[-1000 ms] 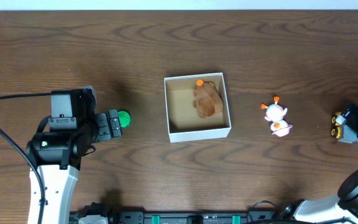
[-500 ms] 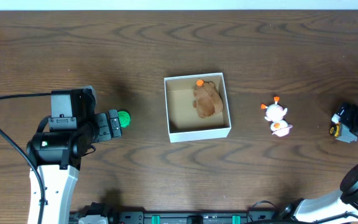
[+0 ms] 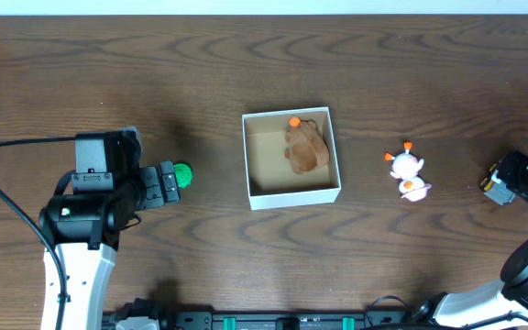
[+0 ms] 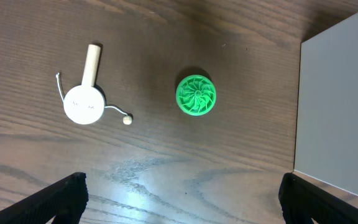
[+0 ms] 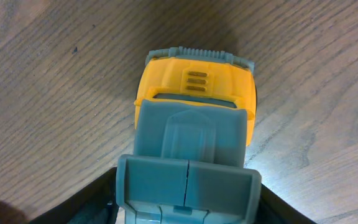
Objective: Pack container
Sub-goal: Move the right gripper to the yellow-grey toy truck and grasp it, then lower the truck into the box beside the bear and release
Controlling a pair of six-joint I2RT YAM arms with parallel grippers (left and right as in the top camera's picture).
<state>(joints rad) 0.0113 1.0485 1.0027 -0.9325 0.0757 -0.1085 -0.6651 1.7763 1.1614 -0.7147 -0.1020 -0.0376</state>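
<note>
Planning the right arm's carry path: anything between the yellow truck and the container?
Yes. The white-and-orange toy figure stands between the yellow truck and the container, about on the straight line. Nothing else is visible in that gap.

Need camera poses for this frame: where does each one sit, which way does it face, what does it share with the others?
Overhead: fixed above table, looking straight down; left gripper and right gripper show.
Left wrist: looks down on green disc and container wall; own open fingertips at bottom corners.
Right wrist: close above toy truck; own fingers are closing around it.
Shared: overhead also shows green disc, container, toy truck.
</note>
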